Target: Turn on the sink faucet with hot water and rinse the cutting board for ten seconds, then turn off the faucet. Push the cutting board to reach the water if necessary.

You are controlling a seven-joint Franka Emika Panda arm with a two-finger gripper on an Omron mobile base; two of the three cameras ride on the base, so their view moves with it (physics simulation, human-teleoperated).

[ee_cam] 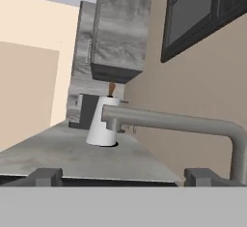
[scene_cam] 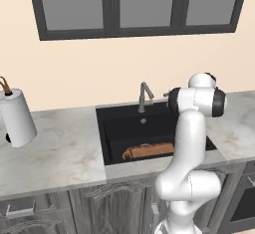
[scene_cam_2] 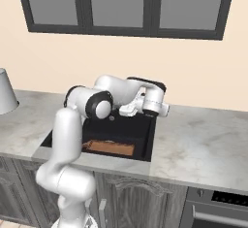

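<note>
The sink faucet (scene_cam: 144,96) stands at the back rim of the black sink (scene_cam: 113,124), with no water running from it. In the hand view its grey spout (ee_cam: 173,122) runs across the picture just above and beyond my open gripper (ee_cam: 124,177), whose fingertips (ee_cam: 46,176) stand wide apart with nothing between them. In the right base view my gripper (scene_cam_2: 126,109) hangs over the back of the sink (scene_cam_2: 145,131), and the arm hides the faucet. The orange-brown cutting board (scene_cam: 147,151) (scene_cam_2: 110,147) lies flat at the front of the basin.
A white cone-shaped container (scene_cam: 17,117) (ee_cam: 103,122) stands on the marble worktop (scene_cam: 55,153) to the left of the sink. A dark appliance (ee_cam: 86,110) sits beyond it. An oven front (scene_cam_2: 218,207) is at the lower right. A window (scene_cam: 134,4) is above the sink.
</note>
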